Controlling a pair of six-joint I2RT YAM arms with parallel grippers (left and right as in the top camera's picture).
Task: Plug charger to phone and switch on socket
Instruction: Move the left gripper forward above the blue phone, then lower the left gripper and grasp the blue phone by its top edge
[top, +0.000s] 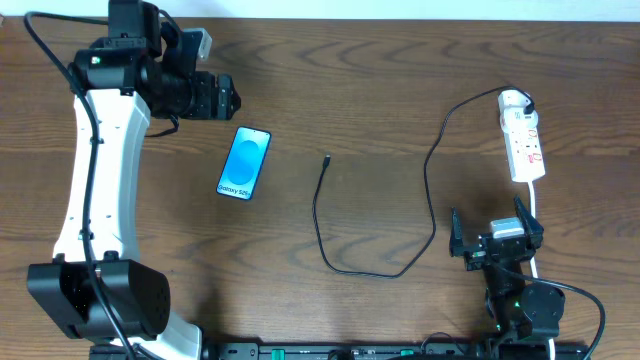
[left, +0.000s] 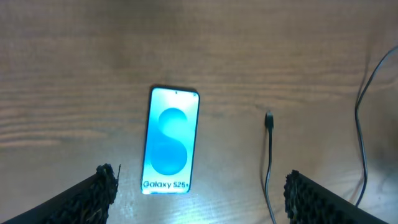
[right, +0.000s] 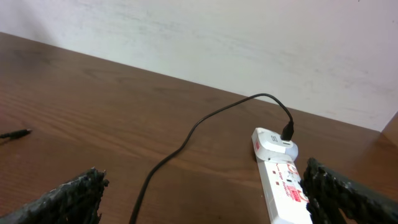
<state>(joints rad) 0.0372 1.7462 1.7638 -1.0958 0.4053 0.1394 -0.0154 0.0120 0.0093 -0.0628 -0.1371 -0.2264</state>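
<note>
My left claw (left: 202, 184) hung wide and empty over the slim blue-screened smartphone (left: 171, 140) on the brown wooden counter (left: 74, 62), so I judged it best to grasp the phone, with the thin black charger cable (left: 268, 163) lying near it.

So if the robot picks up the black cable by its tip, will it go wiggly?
Probably: the charger is thin and lies in loose curves, so it would likely droop. It looks light, but its far end joins the socket, so pulling may tug there.
</note>
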